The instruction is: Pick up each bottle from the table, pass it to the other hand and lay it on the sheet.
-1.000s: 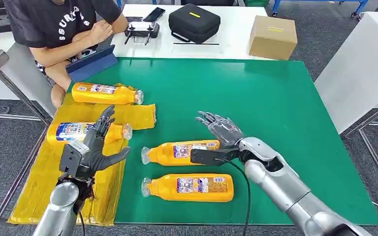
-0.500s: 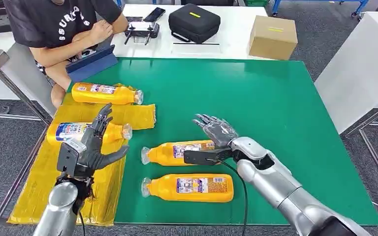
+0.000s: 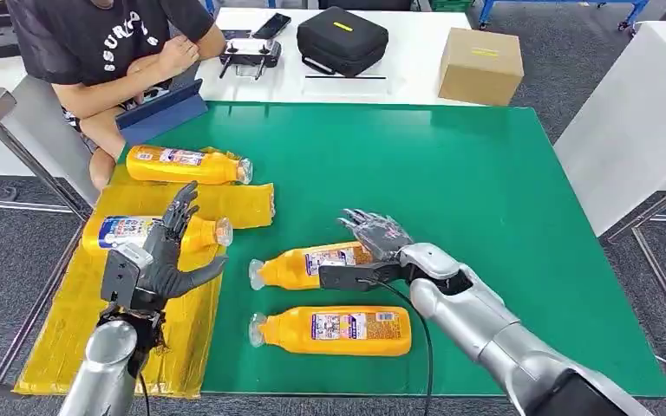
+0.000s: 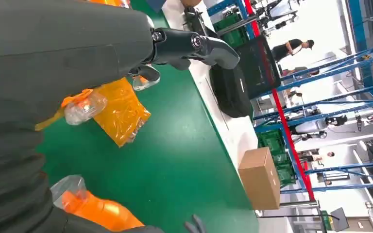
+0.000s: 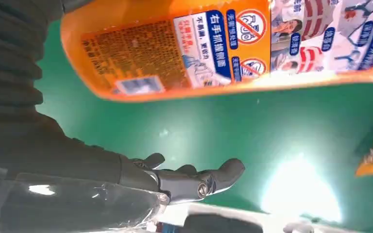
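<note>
A green mat (image 3: 451,173) is spread over the table, and a yellow sheet (image 3: 78,329) is laid along its left edge. Four orange bottles are seen lying on their sides. The far bottle (image 3: 186,165) is set across the far end of the sheet, cap to the right. The second bottle (image 3: 139,232) is laid on the sheet nearer in, cap also to the right, and is partly hidden behind the left hand (image 3: 160,264). That hand is held up over the sheet, released, with fingers spread and nothing in it.

Two bottles are left on the mat, caps to the left. The middle bottle (image 3: 299,267) is covered at its right end by the right hand (image 3: 373,251), whose fingers are spread over the far side while the wrist camera mount is seen along the near side. The hand is unclenched; whether it touches the bottle cannot be told for certain. In the right wrist view the bottle's label (image 5: 272,43) is seen close by, apart from the thumb (image 5: 194,182). The near bottle (image 3: 338,329) is set just beside the right forearm.

At the far left a person (image 3: 104,43) is seated. On the white table beyond, a black case (image 3: 342,39), a cardboard box (image 3: 481,65) and a controller (image 3: 250,54) are placed.
</note>
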`<state>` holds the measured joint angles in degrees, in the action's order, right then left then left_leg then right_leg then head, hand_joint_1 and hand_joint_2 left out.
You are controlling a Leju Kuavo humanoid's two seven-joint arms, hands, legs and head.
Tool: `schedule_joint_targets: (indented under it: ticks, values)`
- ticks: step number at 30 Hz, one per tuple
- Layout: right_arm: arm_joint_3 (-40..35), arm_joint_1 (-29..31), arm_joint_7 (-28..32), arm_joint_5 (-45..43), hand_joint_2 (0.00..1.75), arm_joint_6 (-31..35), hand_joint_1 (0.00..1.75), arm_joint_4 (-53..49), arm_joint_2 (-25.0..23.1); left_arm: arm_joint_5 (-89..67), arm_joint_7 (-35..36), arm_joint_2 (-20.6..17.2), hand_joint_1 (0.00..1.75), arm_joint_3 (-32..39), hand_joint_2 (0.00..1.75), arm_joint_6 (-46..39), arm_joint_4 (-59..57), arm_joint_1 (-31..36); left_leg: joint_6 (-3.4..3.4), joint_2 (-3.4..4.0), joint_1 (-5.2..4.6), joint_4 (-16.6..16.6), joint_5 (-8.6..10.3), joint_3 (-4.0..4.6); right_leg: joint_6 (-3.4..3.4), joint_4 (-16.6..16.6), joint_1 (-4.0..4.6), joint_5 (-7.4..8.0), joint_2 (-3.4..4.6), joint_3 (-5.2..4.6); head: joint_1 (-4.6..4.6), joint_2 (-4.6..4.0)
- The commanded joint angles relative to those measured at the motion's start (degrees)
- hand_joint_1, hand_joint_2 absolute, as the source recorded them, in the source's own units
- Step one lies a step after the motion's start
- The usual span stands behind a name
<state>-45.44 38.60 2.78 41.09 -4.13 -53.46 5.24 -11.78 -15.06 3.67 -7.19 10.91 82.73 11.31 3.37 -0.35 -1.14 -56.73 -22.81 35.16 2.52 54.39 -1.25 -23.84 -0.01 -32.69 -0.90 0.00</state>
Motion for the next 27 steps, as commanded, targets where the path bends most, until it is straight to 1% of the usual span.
schedule_joint_targets:
  ticks: [1, 3, 4, 6, 7, 9, 10, 16, 20, 23, 24, 25, 26, 27]
  values:
    - [-5.63, 3.94, 0.18, -1.01, 1.75, -0.99, 0.0, 9.28, -2.84, -0.16, 0.31, 0.19, 0.0, 1.92, 1.75, 0.33, -2.99, 2.3, -0.31, 0.11, 0.08, -0.03, -0.15, -0.3, -0.19, 0.01, 0.07, -0.12, 0.08, 0.29, 0.0, 0.0]
    - [-5.84, 3.4, 0.07, -1.36, 1.75, -0.92, 0.0, 10.27, -3.49, -0.18, 0.31, 0.07, 0.0, 2.04, 1.75, 0.33, -2.96, 2.28, -0.18, 0.04, 0.05, 0.01, -0.06, -0.16, -0.12, -0.02, 0.04, -0.05, 0.03, 0.15, 0.02, 0.0]
    - [-5.92, 3.38, 0.05, -1.45, 1.75, -0.71, 0.0, 10.64, -3.63, -0.18, 0.31, 0.04, 0.0, 2.05, 1.75, 0.32, -3.12, 2.34, -0.28, 0.09, 0.08, -0.01, -0.13, -0.29, -0.18, -0.01, 0.07, -0.1, 0.07, 0.26, 0.0, 0.0]
    - [-5.98, 3.14, 0.05, -1.48, 1.75, -0.62, 0.0, 10.65, -3.85, -0.18, 0.31, -0.11, 0.0, 2.14, 1.75, 0.31, -3.21, 2.3, -0.16, 0.04, 0.05, 0.02, -0.05, -0.15, -0.1, -0.03, 0.04, -0.03, 0.03, 0.13, 0.0, 0.0]
    - [-5.98, 3.14, 0.05, -1.48, 1.75, -0.62, 0.0, 10.65, -3.85, -0.18, 0.31, -0.11, 0.0, 2.14, 1.75, 0.31, -3.21, 2.3, -0.28, 0.1, 0.08, 0.0, -0.13, -0.29, -0.17, -0.02, 0.07, -0.09, 0.08, 0.27, 0.0, 0.0]
    - [-6.02, 3.03, 0.06, -1.49, 1.75, -0.61, 0.0, 10.7, -3.89, -0.18, 0.31, -0.14, 0.0, 2.16, 1.75, 0.3, -3.29, 2.2, -0.17, 0.02, 0.06, 0.02, -0.05, -0.15, -0.11, -0.03, 0.04, -0.04, 0.0, 0.15, 0.0, 0.0]
    - [-6.02, 3.03, 0.06, -1.49, 1.75, -0.61, 0.0, 10.7, -3.89, -0.18, 0.31, -0.14, 0.0, 2.16, 1.75, 0.3, -3.29, 2.2, -0.26, 0.04, 0.07, 0.0, -0.11, -0.27, -0.16, -0.02, 0.06, -0.1, 0.02, 0.26, 0.0, 0.0]
    - [-5.95, 2.6, 0.24, -1.66, 1.75, -0.48, 0.0, 11.0, -3.65, -0.19, 0.31, -0.14, 0.0, 2.12, 1.75, 0.3, -3.38, 2.06, -0.2, 0.02, 0.05, 0.0, -0.08, -0.18, -0.12, -0.02, 0.04, -0.07, 0.0, 0.18, 0.0, 0.0]
    - [-6.91, 2.99, 0.06, -1.3, 1.75, -0.41, 0.0, 13.83, -4.5, -0.15, 0.27, -0.32, 0.0, 1.91, 1.75, 0.29, -2.93, 1.79, -0.29, 0.02, 0.08, 0.01, -0.12, -0.33, -0.18, -0.04, 0.06, -0.11, 0.0, 0.33, 0.0, 0.0]
    - [-7.92, 3.4, -0.43, -0.39, 1.75, 0.66, 0.0, 16.34, -5.54, -0.12, 0.2, -0.32, 0.0, 1.83, 1.75, 0.12, -2.98, 2.0, -0.17, 0.01, 0.06, 0.02, -0.04, -0.15, -0.1, -0.04, 0.04, -0.03, 0.0, 0.15, 0.0, 0.0]
    - [-8.05, 3.44, -0.65, -0.19, 1.75, 1.12, 0.33, 16.87, -5.74, -0.12, 0.2, -0.34, 0.0, 1.8, 1.75, 0.08, -2.97, 2.0, -0.27, 0.04, 0.09, 0.01, -0.11, -0.29, -0.17, -0.04, 0.07, -0.09, 0.03, 0.29, 0.0, 0.0]
    - [-8.12, 3.29, -1.0, 0.16, 1.75, 1.81, 1.33, 17.61, -6.14, -0.11, 0.2, -0.38, 0.0, 1.78, 1.75, 0.07, -2.86, 1.98, -0.18, 0.0, 0.04, 0.04, -0.04, -0.19, -0.11, -0.05, 0.03, -0.04, -0.01, 0.18, 0.0, 0.0]
    - [-8.27, 3.0, -1.17, 0.4, 1.75, 2.15, 1.5, 17.88, -6.26, -0.11, 0.2, -0.41, 0.0, 1.81, 1.75, 0.05, -2.75, 1.91, -0.28, 0.03, 0.09, 0.02, -0.11, -0.31, -0.18, -0.05, 0.07, -0.09, 0.01, 0.31, 0.0, 0.0]
    - [-8.25, 2.83, -1.3, 0.46, 1.75, 2.33, 1.66, 18.04, -6.31, -0.11, 0.2, -0.43, 0.0, 1.83, 1.75, 0.04, -2.68, 1.86, -0.22, 0.0, 0.07, 0.03, -0.08, -0.27, -0.14, -0.06, 0.06, -0.07, -0.02, 0.26, 0.0, 0.0]
